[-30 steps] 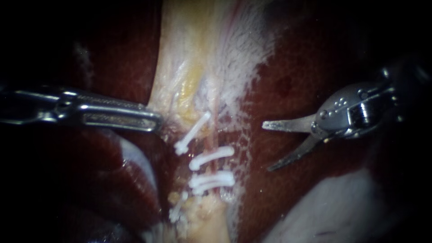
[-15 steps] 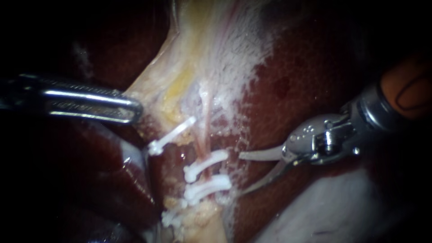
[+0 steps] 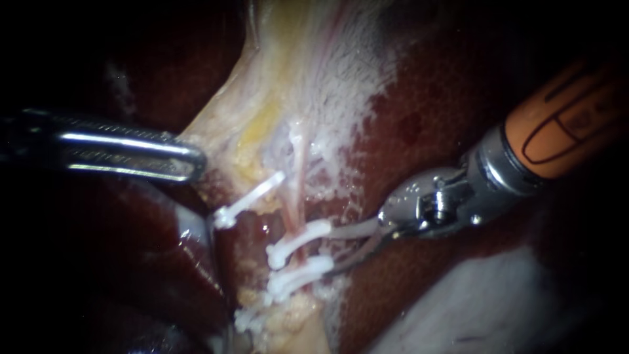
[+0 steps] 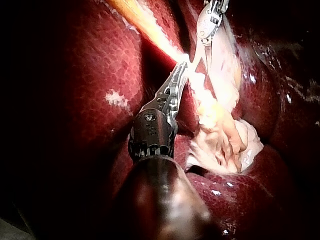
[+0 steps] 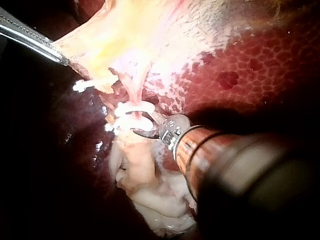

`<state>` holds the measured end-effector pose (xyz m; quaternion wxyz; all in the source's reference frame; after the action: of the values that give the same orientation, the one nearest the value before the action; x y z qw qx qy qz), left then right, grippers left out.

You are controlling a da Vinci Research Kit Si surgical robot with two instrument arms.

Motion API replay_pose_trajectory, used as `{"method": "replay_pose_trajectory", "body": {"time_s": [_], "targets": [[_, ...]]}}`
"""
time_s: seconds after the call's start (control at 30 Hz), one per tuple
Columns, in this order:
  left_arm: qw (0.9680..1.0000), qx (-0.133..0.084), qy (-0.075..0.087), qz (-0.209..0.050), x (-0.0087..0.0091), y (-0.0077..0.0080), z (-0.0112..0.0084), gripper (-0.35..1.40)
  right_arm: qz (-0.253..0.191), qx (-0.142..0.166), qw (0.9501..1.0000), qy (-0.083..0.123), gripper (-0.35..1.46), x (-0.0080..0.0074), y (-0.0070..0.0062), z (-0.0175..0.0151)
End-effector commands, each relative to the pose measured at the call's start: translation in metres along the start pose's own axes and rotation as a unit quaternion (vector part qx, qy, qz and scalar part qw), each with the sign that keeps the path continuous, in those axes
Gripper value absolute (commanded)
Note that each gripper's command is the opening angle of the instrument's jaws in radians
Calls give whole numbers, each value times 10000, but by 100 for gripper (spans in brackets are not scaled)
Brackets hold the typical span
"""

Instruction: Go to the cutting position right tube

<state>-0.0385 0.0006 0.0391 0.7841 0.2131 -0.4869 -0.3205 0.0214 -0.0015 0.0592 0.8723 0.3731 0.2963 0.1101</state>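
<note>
**Blades arrive at the clipped right tube**

At the frame's left, my left instrument (image 3: 196, 160) has its tool clenched on the edge of the pale tissue (image 3: 262, 98). Within the last second it drew that sheet leftward and upward, and it has held since. The right tube (image 3: 298, 187) now stands taut and bared at mid-frame. A lone clip (image 3: 249, 200) lies to the tube's left, and the tube's own clips (image 3: 298, 237) cross it at lower centre. My right instrument (image 3: 327, 250) was well off at the right a second ago, over the liver (image 3: 426, 131), and has come down and leftward. Its tool stands released, blades apart, tips just beside the clip ends. The approach looks nearly done; whether the tube already lies between the blades I cannot tell.
</note>
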Motion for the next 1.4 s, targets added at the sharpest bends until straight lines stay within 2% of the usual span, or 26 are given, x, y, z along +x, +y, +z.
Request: {"method": "replay_pose_trajectory", "body": {"time_s": [0.03, 0.47, 0.77, 0.97, 1.4], "targets": [[10000, -1, 0, -1, 0, 0, 0, -35, 27, 11, 10000, 35, 28, 1, 1, 1], [10000, -9, -1, -1, 0, -1, 2, -35, 100, 3, 9999, 141, 23, 9, 9, 24], [10000, -14, -2, 0, 1, -1, 4, -35, 146, 101, 9991, 377, 23, 15, 11, 35], [10000, -19, -3, 0, 0, -2, 5, -35, 167, 151, 9987, 466, 23, 19, 12, 37], [10000, -22, -4, 0, 0, -3, 6, -35, 163, 172, 9986, 476, 23, 18, 12, 43]]}}
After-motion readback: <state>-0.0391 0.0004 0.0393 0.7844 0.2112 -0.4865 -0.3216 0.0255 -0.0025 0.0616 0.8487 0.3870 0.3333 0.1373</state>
